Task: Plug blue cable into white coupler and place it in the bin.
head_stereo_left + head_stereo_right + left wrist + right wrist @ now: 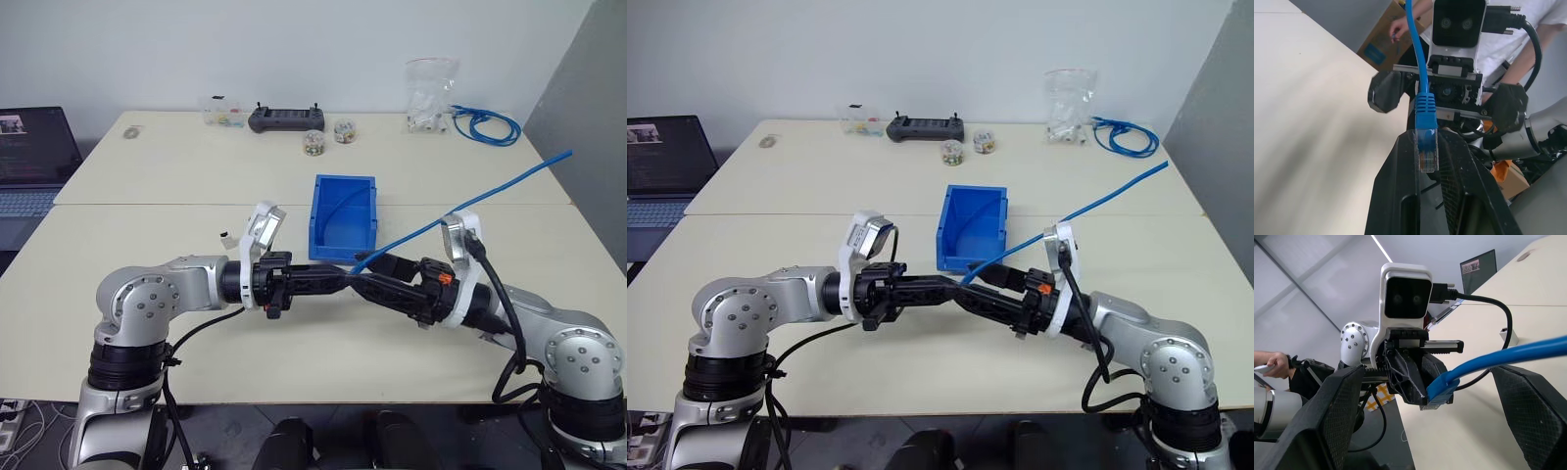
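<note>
My left gripper [1427, 137] is shut on the clear plug [1426, 152] of the blue cable [460, 201]. It holds the plug above the near table, in front of the bin [345, 182]. From the plug the cable rises to the right and ends in the air. My right gripper [1425, 374] faces the left one, open, with its two fingers [1339, 421] wide on either side of the plug and not touching it. The white coupler [226, 238], a tiny white block, lies on the table by my left wrist, apart from both grippers. The bin is a bright blue open tray at the table's middle.
On the far table are a coiled blue cable bundle [485, 125], a clear bag of white parts [431, 98], a black controller [287, 118], two small jars [313, 144] and a clear box [223, 113]. A laptop [34, 157] sits at the left. A person [1501, 44] stands close by.
</note>
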Controlling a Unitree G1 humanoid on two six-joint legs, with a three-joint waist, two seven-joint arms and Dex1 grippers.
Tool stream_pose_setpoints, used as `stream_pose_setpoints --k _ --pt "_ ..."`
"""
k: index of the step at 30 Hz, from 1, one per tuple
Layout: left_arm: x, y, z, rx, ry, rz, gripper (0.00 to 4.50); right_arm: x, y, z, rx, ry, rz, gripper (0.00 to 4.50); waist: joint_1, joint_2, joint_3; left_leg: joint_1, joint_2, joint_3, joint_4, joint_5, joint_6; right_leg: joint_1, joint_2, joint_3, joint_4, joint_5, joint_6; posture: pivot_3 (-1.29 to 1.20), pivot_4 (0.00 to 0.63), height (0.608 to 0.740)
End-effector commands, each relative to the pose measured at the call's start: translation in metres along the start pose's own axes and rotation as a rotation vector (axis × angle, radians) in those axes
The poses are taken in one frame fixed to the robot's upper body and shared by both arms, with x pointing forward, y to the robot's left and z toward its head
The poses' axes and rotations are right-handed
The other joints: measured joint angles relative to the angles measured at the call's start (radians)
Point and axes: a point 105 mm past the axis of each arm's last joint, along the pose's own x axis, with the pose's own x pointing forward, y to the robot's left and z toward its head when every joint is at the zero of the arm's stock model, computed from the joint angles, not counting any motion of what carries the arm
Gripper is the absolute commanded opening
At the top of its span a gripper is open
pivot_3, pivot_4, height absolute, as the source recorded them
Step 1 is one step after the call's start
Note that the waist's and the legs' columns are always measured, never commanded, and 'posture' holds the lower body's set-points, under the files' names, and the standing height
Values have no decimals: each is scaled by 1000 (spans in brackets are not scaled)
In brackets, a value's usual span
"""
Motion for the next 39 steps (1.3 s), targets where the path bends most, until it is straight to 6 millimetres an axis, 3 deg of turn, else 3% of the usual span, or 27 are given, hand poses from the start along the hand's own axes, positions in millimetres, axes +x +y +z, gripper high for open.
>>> stream_pose_setpoints --k 1,5,14,22,35,36,39 --pt "-2 -8 8 30 -37 -24 254 4 9 7 -22 -15 49 4347 0 0 0 0 0 0 0 0 0 0 0 0 0 0 0 0 150 740" --pt "-4 -9 7 30 -23 -21 254 5 9 9 -20 -19 56 3827 0 0 0 0 0 0 0 0 0 0 0 0 0 0 0 0 150 740" --pt "-5 -8 0 37 14 -7 254 5 11 11 -9 -25 74 1773 0 0 0 0 0 0 0 0 0 0 0 0 0 0 0 0 150 740" --pt "-1 -11 2 54 9 -24 254 7 16 -1 1 24 90 115 0 0 0 0 0 0 0 0 0 0 0 0 0 0 0 0 150 740" --pt "2 -1 5 151 -6 35 254 8 13 -1 -10 27 79 54 1 0 0 0 0 0 0 0 0 0 0 0 -1 0 0 0 150 740" --pt "2 -2 3 153 4 33 954 8 12 -1 -14 23 74 54 1 0 0 0 0 0 0 0 0 0 0 0 -1 0 0 0 150 740" --pt "0 -2 0 168 23 35 1535 9 9 0 -29 14 56 54 0 1 1 -1 0 1 -1 0 0 -1 0 1 -1 0 0 0 150 740"
